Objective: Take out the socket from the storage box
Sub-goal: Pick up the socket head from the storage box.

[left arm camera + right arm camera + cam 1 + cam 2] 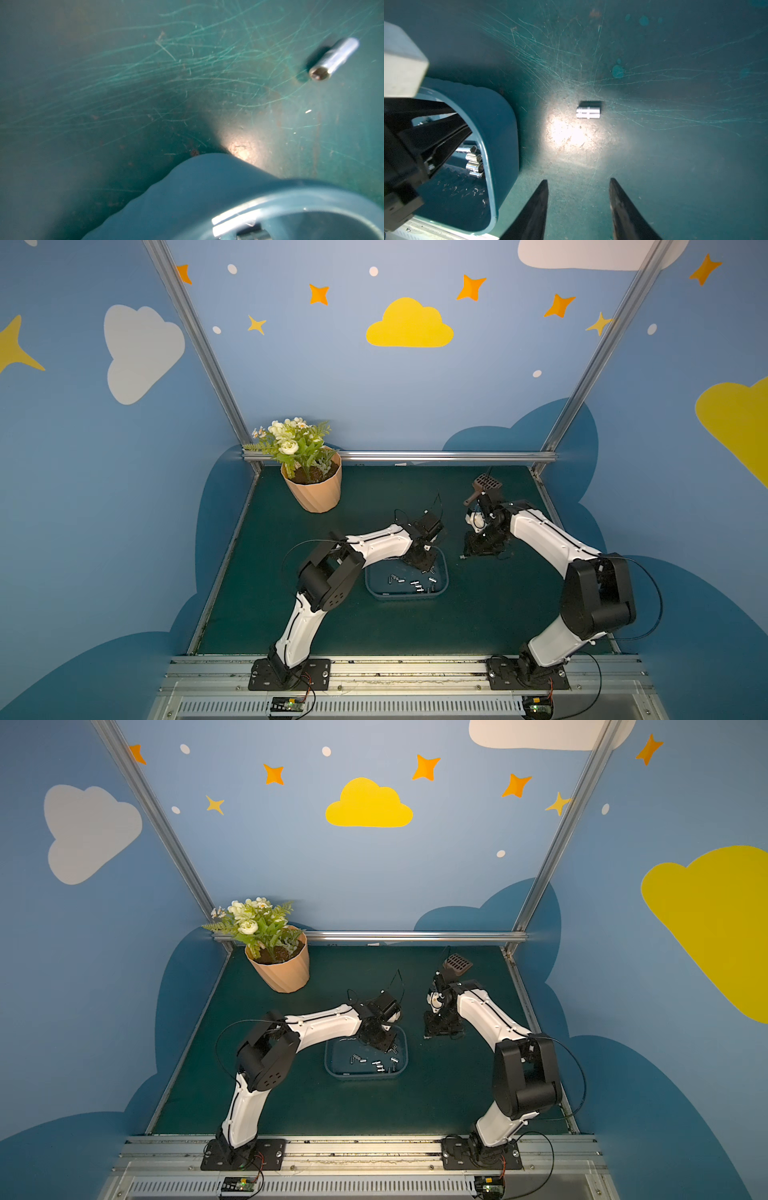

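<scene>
Down at the far right corner of the storage box, the left pincer dips among the sockets left inside, clamped or not I cannot tell, while one socket lies out on the desk right of the box, beside the right pincer, tips apart and empty.

Peach ribbed flowerpot with white flowers, far-left corner of scratched green mat.

Blue painted walls on three sides; yellow cloud shape, white cloud shape, orange four-point stars. Silver aluminium frame posts at rear corners. Dark green scratched tabletop mat; bright light patch on it in right wrist view.
</scene>
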Controlling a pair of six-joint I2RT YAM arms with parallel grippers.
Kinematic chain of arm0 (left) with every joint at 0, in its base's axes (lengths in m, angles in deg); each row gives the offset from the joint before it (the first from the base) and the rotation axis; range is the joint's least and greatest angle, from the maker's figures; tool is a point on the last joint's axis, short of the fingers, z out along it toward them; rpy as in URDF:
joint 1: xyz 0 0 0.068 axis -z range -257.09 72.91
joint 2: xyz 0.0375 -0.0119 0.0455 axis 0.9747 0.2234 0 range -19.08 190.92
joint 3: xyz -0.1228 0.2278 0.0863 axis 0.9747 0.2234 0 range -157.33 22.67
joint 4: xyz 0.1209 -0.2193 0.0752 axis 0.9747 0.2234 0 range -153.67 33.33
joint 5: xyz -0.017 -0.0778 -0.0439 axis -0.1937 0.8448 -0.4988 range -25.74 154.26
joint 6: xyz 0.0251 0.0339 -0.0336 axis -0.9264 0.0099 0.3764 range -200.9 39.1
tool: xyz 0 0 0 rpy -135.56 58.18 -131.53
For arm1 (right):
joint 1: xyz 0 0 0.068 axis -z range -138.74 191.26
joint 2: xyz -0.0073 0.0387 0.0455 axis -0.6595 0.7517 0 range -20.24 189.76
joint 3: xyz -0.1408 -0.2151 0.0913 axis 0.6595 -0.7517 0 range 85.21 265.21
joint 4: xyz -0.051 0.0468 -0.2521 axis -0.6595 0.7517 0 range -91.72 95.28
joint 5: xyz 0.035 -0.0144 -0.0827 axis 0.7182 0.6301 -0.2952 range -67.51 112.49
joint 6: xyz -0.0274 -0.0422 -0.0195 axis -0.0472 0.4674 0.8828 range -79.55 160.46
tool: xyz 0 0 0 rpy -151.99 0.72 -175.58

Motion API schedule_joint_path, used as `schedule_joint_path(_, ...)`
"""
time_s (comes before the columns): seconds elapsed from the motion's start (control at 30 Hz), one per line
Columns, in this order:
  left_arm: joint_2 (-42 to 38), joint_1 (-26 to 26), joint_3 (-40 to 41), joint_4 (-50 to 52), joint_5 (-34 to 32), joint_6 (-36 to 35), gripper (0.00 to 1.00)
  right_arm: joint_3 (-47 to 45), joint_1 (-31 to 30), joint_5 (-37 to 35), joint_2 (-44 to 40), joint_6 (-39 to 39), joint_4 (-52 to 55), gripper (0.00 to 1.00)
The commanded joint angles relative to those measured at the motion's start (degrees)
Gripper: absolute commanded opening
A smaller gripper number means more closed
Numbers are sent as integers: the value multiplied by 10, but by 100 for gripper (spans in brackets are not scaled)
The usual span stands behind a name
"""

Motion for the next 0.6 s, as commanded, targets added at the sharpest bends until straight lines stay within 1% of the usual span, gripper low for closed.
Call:
schedule_joint_path(0.0,31,9,-1,54,-29,-8,17,-8,2,4,-7,-6,0,49)
schedule_joint_path(0.1,29,11,3,62,-47,-4,13,-8,3,6,-7,-6,0,49)
schedule_joint_path(0.33,-16,12,6,60,-84,2,11,-8,3,6,-10,-5,-1,49)
schedule_joint_path(0.57,-63,12,-10,71,-109,0,10,-8,4,6,-10,-6,0,49)
